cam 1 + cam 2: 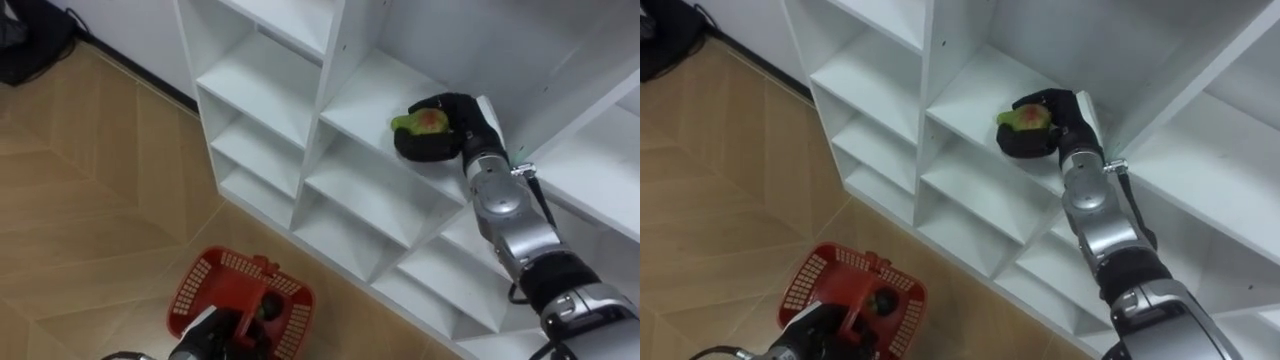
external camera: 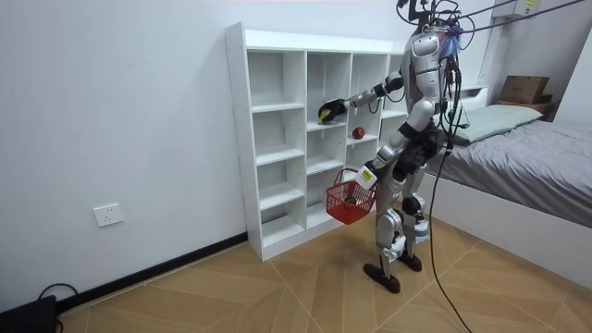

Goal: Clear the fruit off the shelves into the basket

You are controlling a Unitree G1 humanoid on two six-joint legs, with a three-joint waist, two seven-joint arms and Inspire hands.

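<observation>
Left hand (image 1: 236, 326): curled round the handle of the red basket (image 1: 200, 285), low at left.
Green-red fruit (image 1: 429, 120): on a closet (image 1: 262, 80) shelf.
Right hand (image 1: 448, 138): fingers wrapped round the fruit.
Risk: a loose hold could drop it short of the basket.

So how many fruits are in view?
3: a green fruit in the right robot hand, a red fruit on the neighbouring shelf, one fruit in the red basket; others may be hidden.
</observation>
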